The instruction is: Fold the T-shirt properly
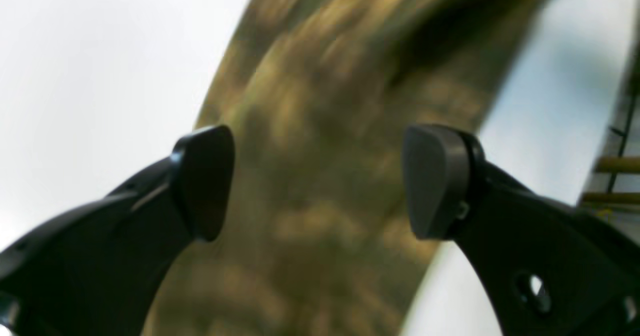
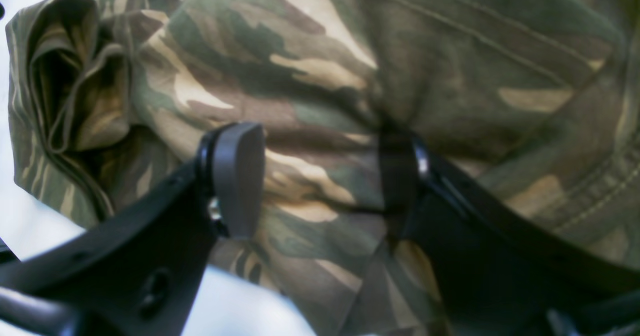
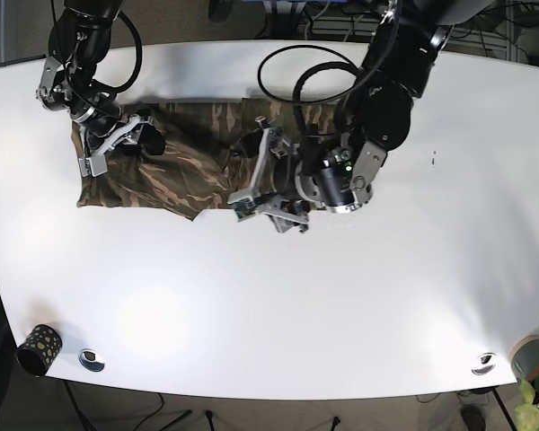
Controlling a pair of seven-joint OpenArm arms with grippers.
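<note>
White table [image 3: 359, 305] fills the base view, and the camouflage T-shirt [image 3: 166, 171] lies bunched toward its far left edge. At the shirt's left end, the right gripper [image 2: 320, 176] stands with jaws well apart, pressed down on the cloth; fabric bulges between the pads, and one finger [image 2: 237, 176] rests against a fold while the other sinks into a crease. Nearer the table's middle, the left gripper [image 1: 320, 181] hovers wide open over the shirt's right end, holding nothing, the blurred cloth showing between its pads. No writing or label is readable anywhere.
</note>
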